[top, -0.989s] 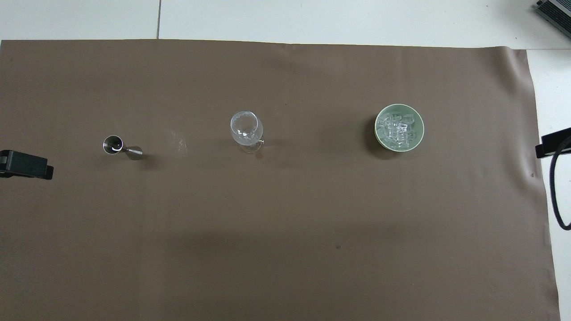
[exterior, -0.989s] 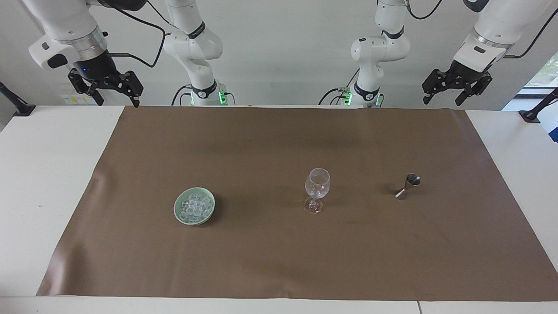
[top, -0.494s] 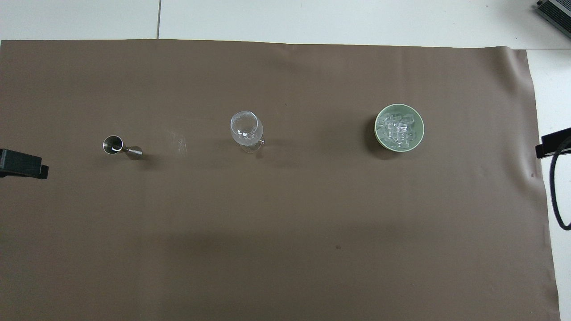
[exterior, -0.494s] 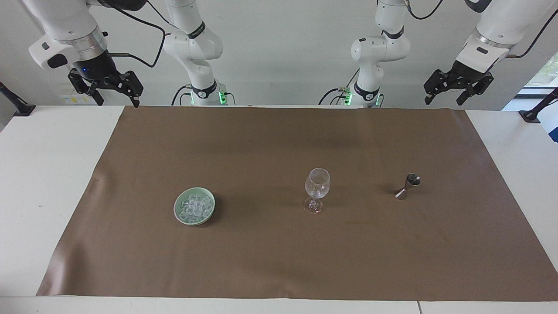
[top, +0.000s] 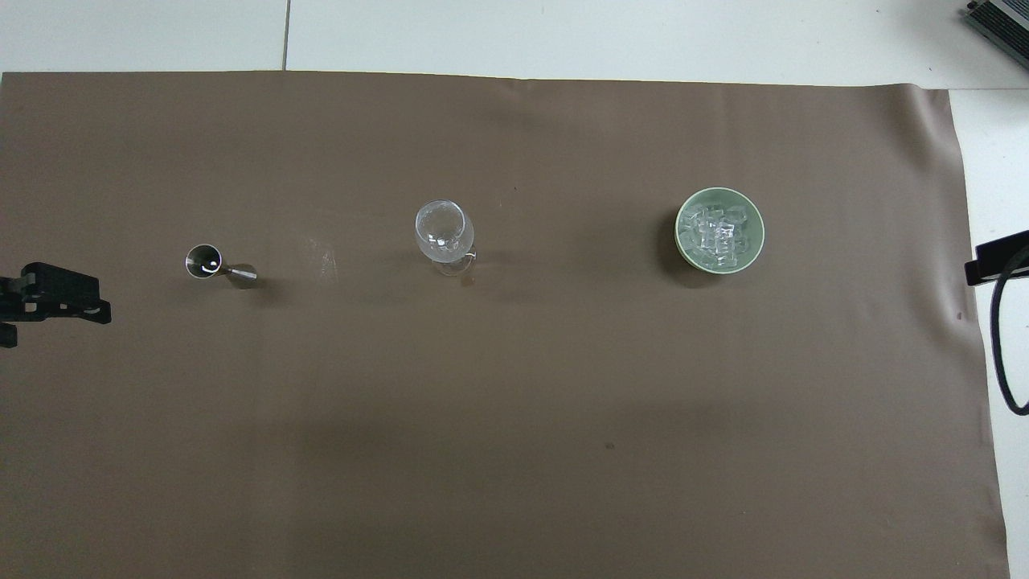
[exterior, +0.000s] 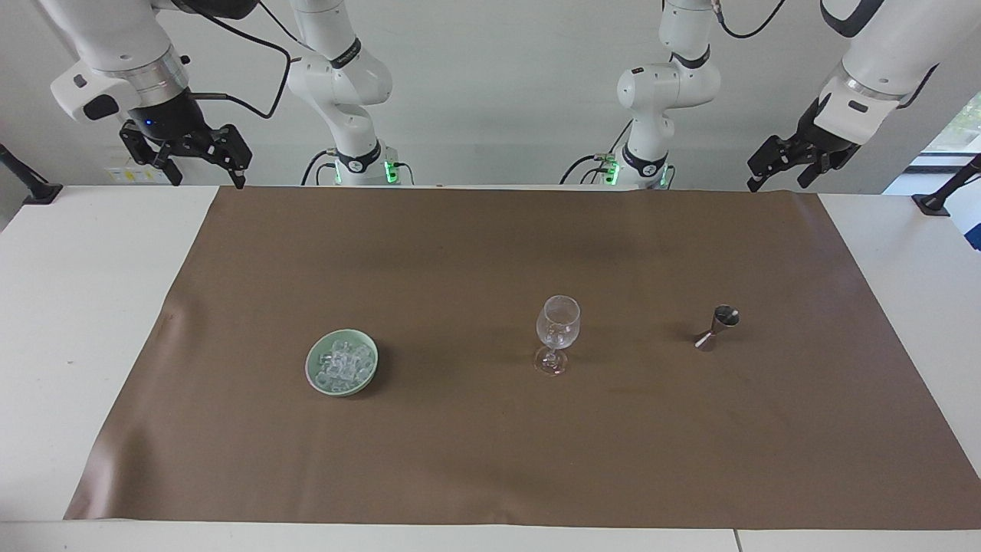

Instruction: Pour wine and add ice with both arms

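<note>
Ice [exterior: 342, 364] in bowl [exterior: 316, 377], well apart from raised right gripper [exterior: 186, 157], left gripper [exterior: 783, 170], both seemingly wide

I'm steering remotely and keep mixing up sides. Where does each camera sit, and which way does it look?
Facing view: high across the table, looking at both arms; left claw and right claw hang open above the mat's edge.
Overhead view: above the robots' end, looking steeply down; only the left claw's tip and a bit of the right arm show.
Shared: ice bowl, wine glass, jigger, mirrored.
</note>
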Controlling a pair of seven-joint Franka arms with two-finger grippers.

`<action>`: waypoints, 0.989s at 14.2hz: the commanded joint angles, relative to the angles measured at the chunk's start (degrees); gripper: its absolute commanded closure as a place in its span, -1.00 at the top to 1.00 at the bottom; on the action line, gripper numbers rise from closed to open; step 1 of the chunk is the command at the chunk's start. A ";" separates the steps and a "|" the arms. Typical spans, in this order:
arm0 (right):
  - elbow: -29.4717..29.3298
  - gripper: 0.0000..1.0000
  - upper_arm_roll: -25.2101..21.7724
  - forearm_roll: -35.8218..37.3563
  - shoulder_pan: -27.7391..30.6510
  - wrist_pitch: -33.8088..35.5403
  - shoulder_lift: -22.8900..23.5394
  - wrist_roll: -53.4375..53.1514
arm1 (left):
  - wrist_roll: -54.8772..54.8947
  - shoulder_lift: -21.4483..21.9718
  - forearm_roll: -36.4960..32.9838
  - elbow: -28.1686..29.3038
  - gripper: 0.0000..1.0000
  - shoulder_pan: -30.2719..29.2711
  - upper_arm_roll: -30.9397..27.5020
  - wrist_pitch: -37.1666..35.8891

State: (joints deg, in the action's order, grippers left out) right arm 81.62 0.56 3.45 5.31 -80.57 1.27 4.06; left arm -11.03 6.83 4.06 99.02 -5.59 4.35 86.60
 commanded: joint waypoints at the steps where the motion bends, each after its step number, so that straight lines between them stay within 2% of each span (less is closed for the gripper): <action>1: 1.17 1.00 0.14 -1.16 0.14 -1.17 -0.83 -0.63 | -4.06 0.99 4.88 2.75 1.00 -4.50 0.22 2.78; 5: 1.17 1.00 0.14 -1.16 0.14 -1.17 -0.83 -0.54 | -14.95 -1.81 9.11 2.93 1.00 -6.97 0.13 4.62; 8: 1.17 1.00 0.14 -1.16 0.14 -1.17 -0.83 -0.63 | -23.04 -5.24 18.24 2.76 1.00 -12.06 0.13 5.86; 14: 1.17 1.00 0.14 -1.16 0.14 -1.17 -0.83 -0.63 | -40.53 -8.15 27.04 3.98 1.00 -16.38 0.22 11.39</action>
State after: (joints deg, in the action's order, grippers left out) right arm 81.62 0.56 3.45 5.31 -80.57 1.27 4.06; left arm -45.52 -1.55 28.74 101.62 -21.32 3.99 95.71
